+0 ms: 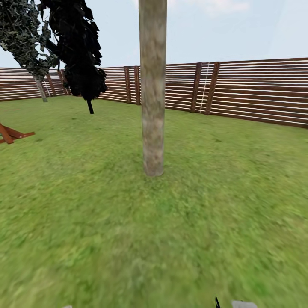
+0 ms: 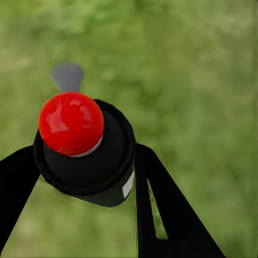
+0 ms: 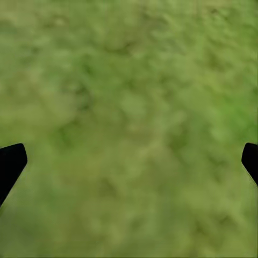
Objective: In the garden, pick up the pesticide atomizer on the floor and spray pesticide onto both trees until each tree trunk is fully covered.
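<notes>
A tree trunk (image 1: pixel 152 90), smooth and mottled grey-tan, rises from the lawn straight ahead in the head view. A second leaning trunk (image 1: pixel 41 90) stands far left by the fence, under grey-green foliage. In the left wrist view the pesticide atomizer (image 2: pixel 86 148), a black bottle with a red round cap and a grey nozzle, sits between the black fingers (image 2: pixel 161 209) of my left gripper (image 2: pixel 80 177), which is shut on it above the grass. My right gripper (image 3: pixel 129 161) hangs open over bare grass, its fingertips (image 3: pixel 11 164) far apart.
A brown slatted fence (image 1: pixel 248 90) rings the lawn at the back. A dark narrow tree (image 1: pixel 79 47) stands left of the near trunk. Red-brown wooden beams (image 1: pixel 10 134) lie at the left edge. Grass stretches between me and the trunk.
</notes>
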Robot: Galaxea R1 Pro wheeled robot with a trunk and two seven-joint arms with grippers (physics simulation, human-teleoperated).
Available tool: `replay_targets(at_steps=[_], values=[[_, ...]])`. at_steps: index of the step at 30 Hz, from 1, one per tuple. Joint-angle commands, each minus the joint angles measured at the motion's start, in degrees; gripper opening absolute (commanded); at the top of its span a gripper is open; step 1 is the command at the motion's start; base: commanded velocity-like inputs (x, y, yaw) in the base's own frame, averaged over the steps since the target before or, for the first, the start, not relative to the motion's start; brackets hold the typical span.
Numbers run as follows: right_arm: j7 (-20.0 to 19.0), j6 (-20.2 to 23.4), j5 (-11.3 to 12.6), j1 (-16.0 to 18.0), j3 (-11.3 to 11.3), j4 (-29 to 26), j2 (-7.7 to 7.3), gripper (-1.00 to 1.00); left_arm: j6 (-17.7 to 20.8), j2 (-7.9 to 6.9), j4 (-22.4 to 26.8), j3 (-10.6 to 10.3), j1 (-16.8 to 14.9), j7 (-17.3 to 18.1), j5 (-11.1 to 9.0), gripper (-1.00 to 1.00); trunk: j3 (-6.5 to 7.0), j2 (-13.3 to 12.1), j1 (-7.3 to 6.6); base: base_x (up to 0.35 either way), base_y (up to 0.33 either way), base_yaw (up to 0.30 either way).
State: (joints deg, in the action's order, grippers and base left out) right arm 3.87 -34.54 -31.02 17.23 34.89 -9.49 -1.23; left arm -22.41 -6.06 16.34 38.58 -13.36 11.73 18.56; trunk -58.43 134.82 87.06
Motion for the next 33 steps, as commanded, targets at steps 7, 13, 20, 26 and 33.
replay_targets(at_steps=[7,13,20,26,33], values=[[0.0,0.0,0.0,0.0,0.0,0.0,0.03,1.00,0.0,0.00,0.0,0.0,0.0,0.0,0.0,-1.00,0.00,0.0,0.00,0.344,0.000,0.000],[0.0,0.0,0.0,0.0,0.0,0.0,0.00,1.00,0.0,0.00,0.0,0.0,0.0,0.0,0.0,-1.00,0.00,0.0,0.00,0.344,0.000,0.000],[0.1,0.0,0.0,0.0,0.0,0.0,0.02,1.00,0.0,0.00,0.0,0.0,0.0,0.0,0.0,-1.00,0.00,0.0,0.00,0.344,0.000,0.000],[0.1,0.0,0.0,0.0,0.0,0.0,0.02,1.00,0.0,0.00,0.0,0.0,0.0,0.0,0.0,-1.00,0.00,0.0,0.00,0.344,0.000,0.000],[0.1,0.0,0.0,0.0,0.0,0.0,0.10,1.00,0.0,0.00,-0.1,0.0,0.0,0.0,0.0,-1.00,0.00,0.0,0.00,0.344,0.000,0.000]])
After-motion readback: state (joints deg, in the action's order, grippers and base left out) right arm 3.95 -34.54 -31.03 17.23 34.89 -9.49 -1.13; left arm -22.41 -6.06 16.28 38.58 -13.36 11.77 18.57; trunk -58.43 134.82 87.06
